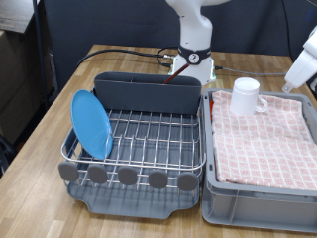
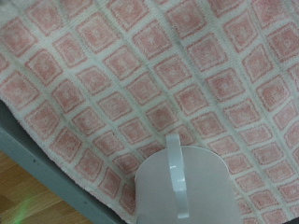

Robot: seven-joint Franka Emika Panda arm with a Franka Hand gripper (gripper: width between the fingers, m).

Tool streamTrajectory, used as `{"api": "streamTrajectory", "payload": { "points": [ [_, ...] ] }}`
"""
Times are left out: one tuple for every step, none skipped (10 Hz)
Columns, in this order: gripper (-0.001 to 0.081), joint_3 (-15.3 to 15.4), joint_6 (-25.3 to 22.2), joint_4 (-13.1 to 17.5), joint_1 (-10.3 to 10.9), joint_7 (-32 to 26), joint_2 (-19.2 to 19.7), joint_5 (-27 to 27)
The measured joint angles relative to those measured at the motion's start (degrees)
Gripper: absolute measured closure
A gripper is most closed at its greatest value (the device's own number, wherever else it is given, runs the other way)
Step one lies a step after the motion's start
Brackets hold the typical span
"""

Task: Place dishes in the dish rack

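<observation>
The silver wire dish rack [image 1: 149,134] stands on the wooden table at the exterior view's left. The light-blue plate [image 1: 91,123] stands on edge in the rack's left side. A reddish-brown spoon [image 1: 182,77] sticks up from the dark grey caddy [image 1: 149,92] at the rack's back. The white cup [image 1: 246,96] stands on the red-and-white checked cloth; it also shows in the wrist view [image 2: 182,187]. My gripper [image 1: 300,71] hangs at the exterior view's right edge, above and to the right of the cup, apart from it. Its fingers do not show in the wrist view.
The checked cloth [image 1: 267,139] fills a grey plastic bin [image 1: 258,203] right of the rack. The grey drip tray [image 1: 139,201] juts out under the rack's front. The robot base [image 1: 195,55] and cables stand behind the caddy.
</observation>
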Motion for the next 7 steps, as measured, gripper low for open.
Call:
{"api": "streamTrajectory", "payload": {
  "points": [
    [0.0003, 0.04, 0.85, -0.53, 0.0, -0.43, 0.31, -0.14],
    [0.0003, 0.04, 1.62, -1.27, 0.0, -0.88, 0.48, -0.42],
    [0.0003, 0.03, 2.45, -2.08, -0.02, -1.37, 0.53, -0.58],
    [0.0003, 0.0, 3.27, -2.99, -0.03, -1.53, 0.54, -0.76],
    [0.0003, -0.05, 4.25, -3.94, -0.04, -1.61, 0.54, -0.96],
    [0.0003, -0.13, 5.51, -5.01, -0.07, -1.71, 0.54, -1.16],
    [0.0003, -0.23, 6.74, -6.0, -0.14, -1.84, 0.55, -1.35]
  ]
}}
